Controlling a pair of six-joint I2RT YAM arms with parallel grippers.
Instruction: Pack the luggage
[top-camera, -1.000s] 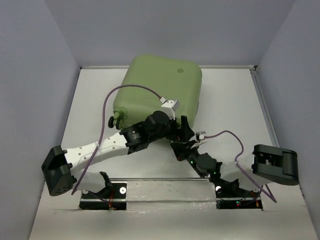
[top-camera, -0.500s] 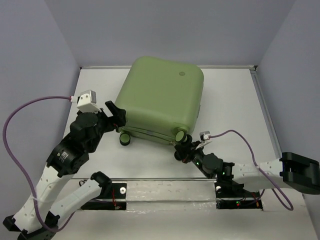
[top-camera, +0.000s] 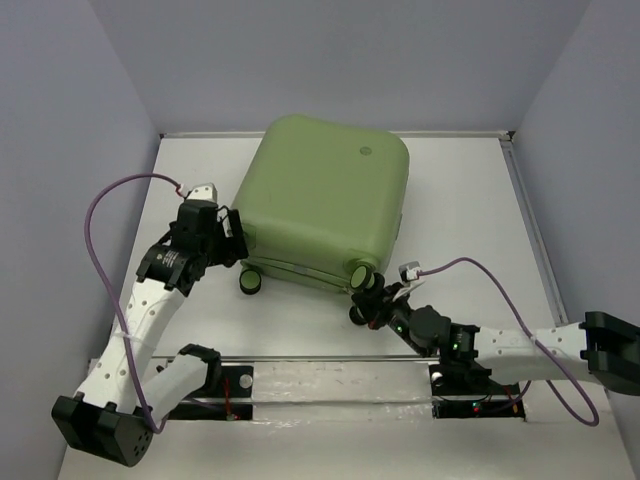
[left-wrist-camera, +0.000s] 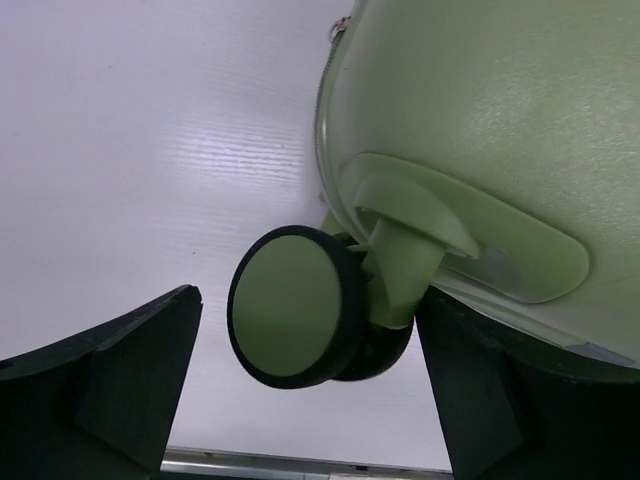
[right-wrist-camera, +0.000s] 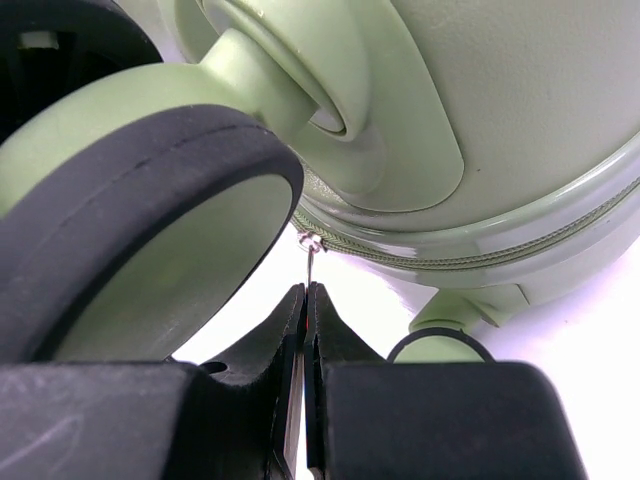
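One pinch matters: right claw (right-wrist-camera: 305, 300) nips the zipper pull (right-wrist-camera: 309, 262) on the luggage (top-camera: 325, 195), at twelve o'clock on the bench (top-camera: 470, 210); left claw (left-wrist-camera: 310, 335) gapes wide near a caster wheel (left-wrist-camera: 290, 318). Best dragged straight along the seam.

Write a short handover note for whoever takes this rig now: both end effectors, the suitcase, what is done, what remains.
Left end effector: open, fingers either side of a caster wheel, not gripping.
Right end effector: shut on the zipper pull, beside a second wheel.
Suitcase: closed, lying shell-up on the table.
Done: case shut.
To do: draw the pull round; how much is zipped is hidden.
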